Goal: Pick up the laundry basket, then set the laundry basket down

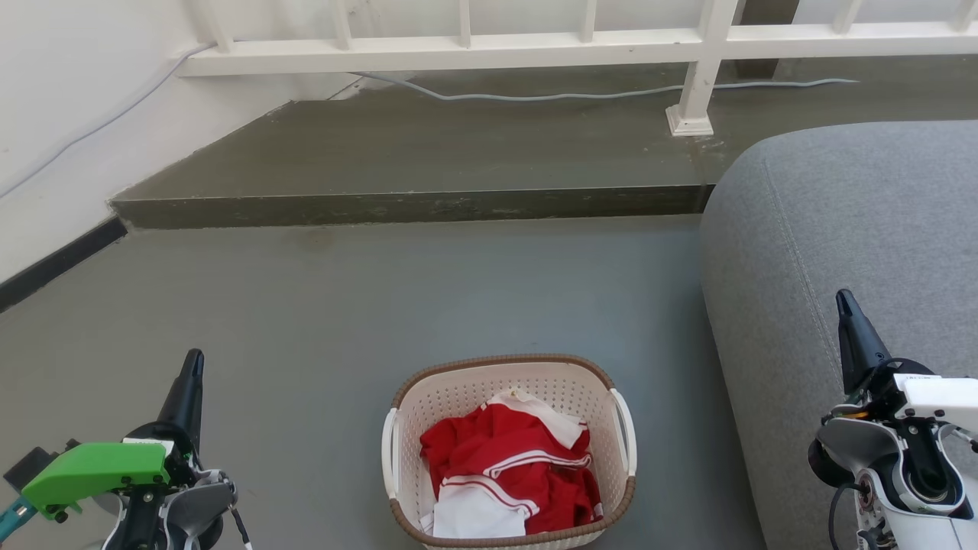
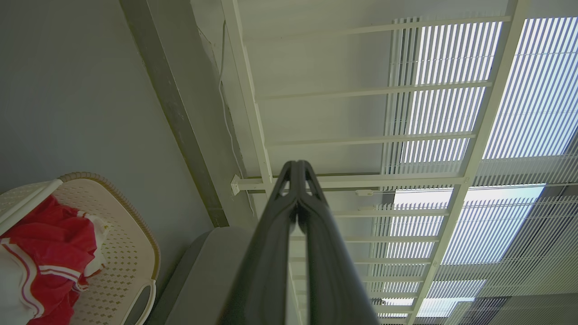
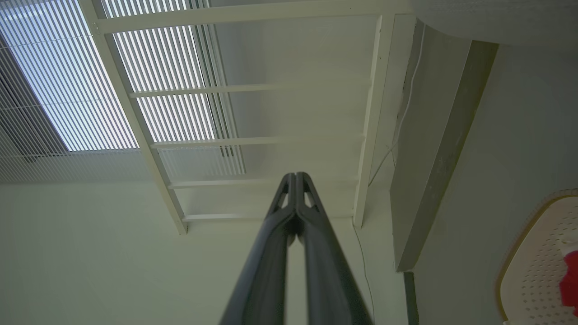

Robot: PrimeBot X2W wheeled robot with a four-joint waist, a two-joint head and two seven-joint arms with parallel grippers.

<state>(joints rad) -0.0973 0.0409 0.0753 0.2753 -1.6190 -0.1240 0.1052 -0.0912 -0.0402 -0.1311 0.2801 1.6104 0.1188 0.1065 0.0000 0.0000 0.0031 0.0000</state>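
The laundry basket [image 1: 458,397] stands on the grey floor at the bottom centre of the head view, cream-white and perforated with a brown rim and white side handles. Red and white clothes [image 1: 512,473] lie inside it. My left gripper [image 1: 192,365] is shut and empty, well to the basket's left. Well to the right of the basket, in front of the sofa, my right gripper [image 1: 844,299] is shut too, holding nothing. The left wrist view has the basket [image 2: 126,253] at its lower left beside the closed left gripper [image 2: 297,166]. At the lower right of the right wrist view, past the shut right gripper [image 3: 295,177], the basket [image 3: 533,266] appears again.
A grey sofa [image 1: 840,229] fills the right side, close to the basket. A dark raised step [image 1: 412,206] crosses the floor ahead, with a white railing [image 1: 535,46] and a cable [image 1: 535,95] behind it. A white wall [image 1: 69,114] runs along the left.
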